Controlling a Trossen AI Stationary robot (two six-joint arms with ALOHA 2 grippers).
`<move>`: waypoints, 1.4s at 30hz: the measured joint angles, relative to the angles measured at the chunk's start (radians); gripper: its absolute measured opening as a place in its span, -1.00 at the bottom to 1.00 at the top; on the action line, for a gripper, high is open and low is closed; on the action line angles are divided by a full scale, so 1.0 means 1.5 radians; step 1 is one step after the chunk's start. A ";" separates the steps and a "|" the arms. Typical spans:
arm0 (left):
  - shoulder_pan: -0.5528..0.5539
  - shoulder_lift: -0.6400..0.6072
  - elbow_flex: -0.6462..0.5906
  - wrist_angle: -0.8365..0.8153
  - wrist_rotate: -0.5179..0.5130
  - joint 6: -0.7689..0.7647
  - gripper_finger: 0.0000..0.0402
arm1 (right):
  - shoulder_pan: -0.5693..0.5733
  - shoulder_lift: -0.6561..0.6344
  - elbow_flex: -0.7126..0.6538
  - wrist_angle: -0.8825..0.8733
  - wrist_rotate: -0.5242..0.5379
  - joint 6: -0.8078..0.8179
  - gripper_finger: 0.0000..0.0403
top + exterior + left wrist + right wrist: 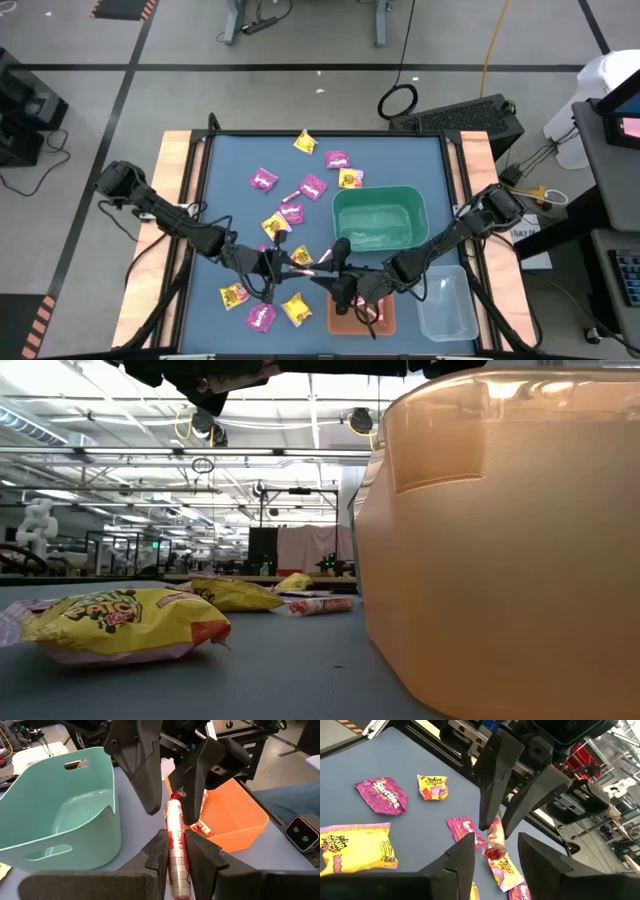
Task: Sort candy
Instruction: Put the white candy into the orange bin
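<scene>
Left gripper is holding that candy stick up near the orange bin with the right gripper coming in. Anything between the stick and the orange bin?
The right gripper. The left gripper is shut on the candy stick, held in the air. The right gripper straddles the stick's far end, jaws apart. The orange bin sits just beyond, open-topped, with several sticks already inside. The green bin stands off to one side.

Overhead looking down, table-level looking across, wrist views facing each other

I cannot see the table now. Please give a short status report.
Left gripper shut on candy stick, mid-air. Right gripper open around its far end. Orange bin just beyond; right gripper in the way.
</scene>
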 joint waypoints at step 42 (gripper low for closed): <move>-0.019 -0.068 -0.001 -0.020 -0.050 0.004 0.10 | 0.086 -0.052 0.000 -0.004 0.114 0.064 -0.78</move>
